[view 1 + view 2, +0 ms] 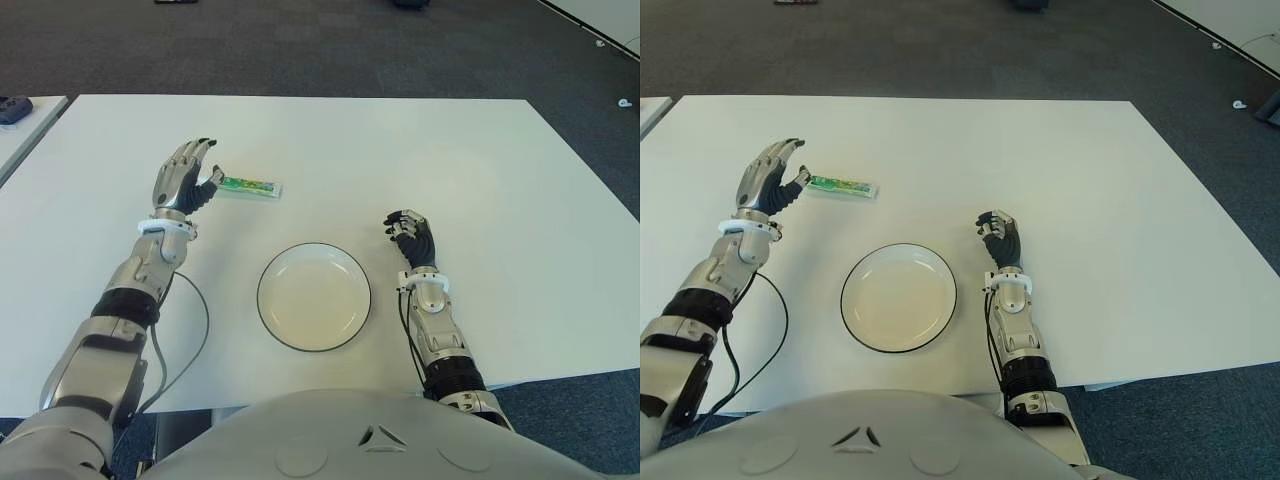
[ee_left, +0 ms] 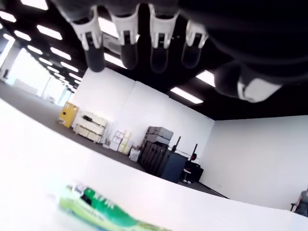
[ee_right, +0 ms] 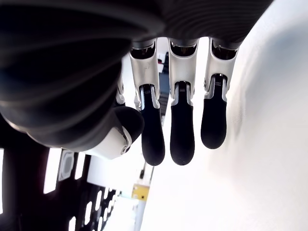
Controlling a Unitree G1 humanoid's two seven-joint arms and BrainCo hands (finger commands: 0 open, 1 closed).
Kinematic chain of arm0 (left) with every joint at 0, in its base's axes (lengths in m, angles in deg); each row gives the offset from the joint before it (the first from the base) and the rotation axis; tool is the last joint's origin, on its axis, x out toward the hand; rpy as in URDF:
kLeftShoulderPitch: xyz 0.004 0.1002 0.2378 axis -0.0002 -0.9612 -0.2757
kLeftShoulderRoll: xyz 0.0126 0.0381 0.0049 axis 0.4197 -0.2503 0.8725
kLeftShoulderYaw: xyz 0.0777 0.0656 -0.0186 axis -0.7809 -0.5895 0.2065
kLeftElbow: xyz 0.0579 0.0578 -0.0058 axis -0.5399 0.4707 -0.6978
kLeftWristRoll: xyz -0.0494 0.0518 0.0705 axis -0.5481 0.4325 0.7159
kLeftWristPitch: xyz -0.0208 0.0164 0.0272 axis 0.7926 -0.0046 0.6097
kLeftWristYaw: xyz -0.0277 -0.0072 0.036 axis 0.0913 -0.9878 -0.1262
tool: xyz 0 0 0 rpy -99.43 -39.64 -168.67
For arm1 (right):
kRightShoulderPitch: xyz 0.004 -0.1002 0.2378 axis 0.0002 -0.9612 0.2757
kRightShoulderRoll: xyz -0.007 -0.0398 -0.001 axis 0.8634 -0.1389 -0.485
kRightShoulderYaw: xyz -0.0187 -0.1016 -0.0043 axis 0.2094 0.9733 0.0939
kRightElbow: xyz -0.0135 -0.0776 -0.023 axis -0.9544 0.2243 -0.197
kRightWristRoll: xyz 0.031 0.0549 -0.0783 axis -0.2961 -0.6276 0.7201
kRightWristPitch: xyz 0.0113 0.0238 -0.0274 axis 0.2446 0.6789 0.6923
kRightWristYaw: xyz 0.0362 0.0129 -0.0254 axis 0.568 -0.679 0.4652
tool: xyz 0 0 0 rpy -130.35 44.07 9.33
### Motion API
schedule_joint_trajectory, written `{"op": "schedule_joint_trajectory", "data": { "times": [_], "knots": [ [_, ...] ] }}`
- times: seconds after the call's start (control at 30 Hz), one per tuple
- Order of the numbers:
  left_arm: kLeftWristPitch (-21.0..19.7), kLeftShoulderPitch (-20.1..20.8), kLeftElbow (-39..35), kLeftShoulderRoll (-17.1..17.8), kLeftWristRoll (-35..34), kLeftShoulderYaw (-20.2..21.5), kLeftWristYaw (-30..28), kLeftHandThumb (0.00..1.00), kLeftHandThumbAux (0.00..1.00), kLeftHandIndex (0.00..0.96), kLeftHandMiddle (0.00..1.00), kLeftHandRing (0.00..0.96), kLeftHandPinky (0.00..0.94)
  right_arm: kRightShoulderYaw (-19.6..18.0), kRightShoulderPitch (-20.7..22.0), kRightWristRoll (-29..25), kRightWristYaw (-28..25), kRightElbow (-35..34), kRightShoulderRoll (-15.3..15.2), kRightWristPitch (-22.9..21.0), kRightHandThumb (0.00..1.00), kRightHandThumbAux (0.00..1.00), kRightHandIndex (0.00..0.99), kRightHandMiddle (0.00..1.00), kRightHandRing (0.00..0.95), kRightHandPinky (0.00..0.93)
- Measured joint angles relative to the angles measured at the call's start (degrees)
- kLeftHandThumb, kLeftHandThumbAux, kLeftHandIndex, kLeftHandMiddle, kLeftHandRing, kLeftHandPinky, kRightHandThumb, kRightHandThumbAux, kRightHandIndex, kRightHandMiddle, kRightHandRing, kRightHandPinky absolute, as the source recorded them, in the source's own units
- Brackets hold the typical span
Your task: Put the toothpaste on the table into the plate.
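White table (image 1: pixel 480 170), dark carpet beyond its far edge. Toothpaste (image 1: pixel 250 186) flat on the tabletop at roughly 11 o'clock from the plate (image 1: pixel 361 300), well apart from it, not in it; green and white tube, long axis running left-right, near end just beside the left hand. Left hand (image 1: pixel 186 178) raised at the tube's left end, fingers (image 2: pixel 129 44) extended and spread, thumb out toward the tube, nothing gripped; touching the tube or not: cannot tell from the eye views, and in the left wrist view tube lying on the table below the fingertips with clear space between. Plate round, white, dark rim, nothing inside, sitting at table centre close to the near edge, straight ahead of the torso at 12 o'clock. Right hand (image 1: pixel 412 236) idle at about 3 o'clock of the plate, just beside its rim, fingers (image 3: pixel 183 137) loosely bent downward, holding nothing; resting on the table or hovering: cannot tell. Black cable (image 1: pixel 190 340) looping on the table beside the left forearm, at 9 o'clock of the plate. Second table's corner (image 1: pixel 30 110) at far left
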Motion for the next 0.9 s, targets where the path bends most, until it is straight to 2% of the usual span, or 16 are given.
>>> {"op": "schedule_joint_trajectory", "data": {
  "times": [0.23, 0.6, 0.9],
  "knots": [
    [1.15, 4.80, 5.22, 1.83, 1.52, -3.73, 0.53, 0.614, 0.224, 0.006, 0.008, 0.013, 0.085, -0.01, -0.16, -0.05, -0.05, -0.14, 0.00, 0.45, 0.708, 0.732, 0.424, 0.495, 0.516, 0.526],
    [2.91, 14.13, 18.49, 3.45, 6.00, -11.73, 2.40, 0.545, 0.202, 0.000, 0.000, 0.000, 0.041, 0.09, -0.46, 0.24, 0.15, -0.17, -0.12, 1.47, 0.708, 0.732, 0.425, 0.496, 0.510, 0.520],
    [3.59, 17.14, 22.70, 3.65, 8.27, -17.09, 2.28, 0.529, 0.192, 0.000, 0.000, 0.000, 0.002, 0.04, -0.66, 0.25, 0.39, -0.19, -0.14, 1.69, 0.708, 0.732, 0.425, 0.502, 0.518, 0.532]
  ]
}}
